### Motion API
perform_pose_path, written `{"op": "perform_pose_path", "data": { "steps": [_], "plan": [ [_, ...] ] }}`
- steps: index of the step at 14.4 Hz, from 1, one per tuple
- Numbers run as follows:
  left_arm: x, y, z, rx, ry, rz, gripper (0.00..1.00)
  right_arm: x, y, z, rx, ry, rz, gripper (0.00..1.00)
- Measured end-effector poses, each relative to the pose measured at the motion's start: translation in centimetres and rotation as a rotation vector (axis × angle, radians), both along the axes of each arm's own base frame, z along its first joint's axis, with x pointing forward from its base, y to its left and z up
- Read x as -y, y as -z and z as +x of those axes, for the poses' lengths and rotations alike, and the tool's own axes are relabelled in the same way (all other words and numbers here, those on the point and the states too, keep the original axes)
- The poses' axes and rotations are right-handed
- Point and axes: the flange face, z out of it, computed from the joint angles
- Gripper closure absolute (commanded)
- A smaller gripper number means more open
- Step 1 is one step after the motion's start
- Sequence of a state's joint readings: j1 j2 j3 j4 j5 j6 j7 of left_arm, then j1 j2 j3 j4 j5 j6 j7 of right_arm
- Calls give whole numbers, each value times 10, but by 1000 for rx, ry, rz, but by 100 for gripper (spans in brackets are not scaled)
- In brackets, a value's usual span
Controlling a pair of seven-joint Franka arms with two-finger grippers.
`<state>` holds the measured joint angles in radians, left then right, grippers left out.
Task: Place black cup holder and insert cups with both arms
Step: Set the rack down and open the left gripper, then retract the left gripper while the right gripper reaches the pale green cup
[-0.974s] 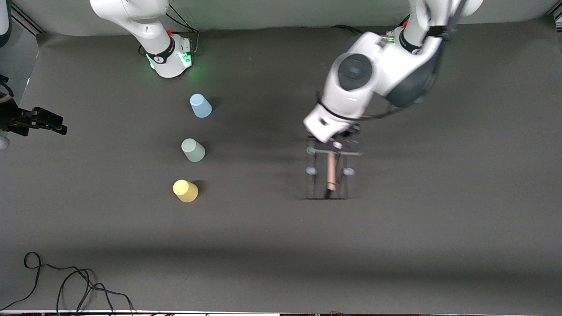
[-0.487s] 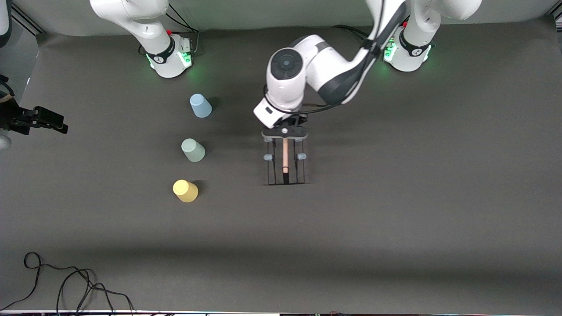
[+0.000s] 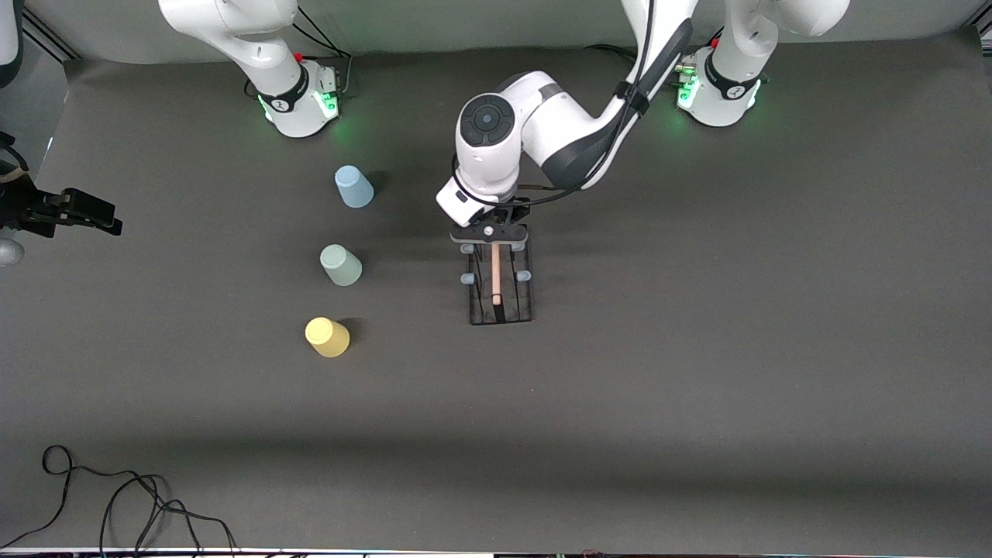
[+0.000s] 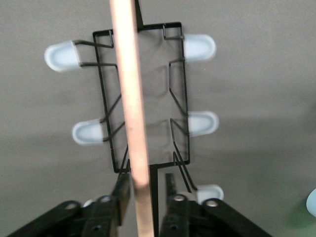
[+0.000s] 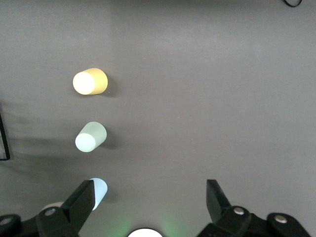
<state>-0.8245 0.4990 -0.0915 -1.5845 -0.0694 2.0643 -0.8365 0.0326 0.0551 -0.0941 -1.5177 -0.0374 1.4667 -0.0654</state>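
Front view: I see left gripper (image 3: 494,237) opening around the rack's wooden rod (image 4: 132,113), mid-table beside the cups (image 3: 341,264). Right gripper (image 5: 150,205) spread, waiting above the right arm's end.

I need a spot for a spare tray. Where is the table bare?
Bare: the wide strip of table nearer the front camera than the black cup holder, and the left arm's end. Crowded: the blue cup, grey-green cup and yellow cup, plus the left gripper on the holder.

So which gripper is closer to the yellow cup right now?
Left. The left gripper is opening around the rack's wooden handle mid-table, beside the yellow cup; the right gripper waits open at the table's edge.
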Motion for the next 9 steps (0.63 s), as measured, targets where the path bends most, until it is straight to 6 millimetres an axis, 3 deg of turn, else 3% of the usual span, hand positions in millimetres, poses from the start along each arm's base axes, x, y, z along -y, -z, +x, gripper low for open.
{"op": "perform_pose_path", "data": {
  "steps": [1,3,5,9],
  "plan": [
    [1,-1,0,3,1,-3,1,0,0,0,-1,6,1,0],
    [-1,-14,10,25,-14,-19,1,-4,3,-1,-5,51,19,0],
    [-22,-49,39,66,-65,-47,0,-16,8,-4,-14,109,47,0],
    [-124,-143,100,82,-164,-40,0,-59,25,-16,-1,140,50,0]
  ]
}}
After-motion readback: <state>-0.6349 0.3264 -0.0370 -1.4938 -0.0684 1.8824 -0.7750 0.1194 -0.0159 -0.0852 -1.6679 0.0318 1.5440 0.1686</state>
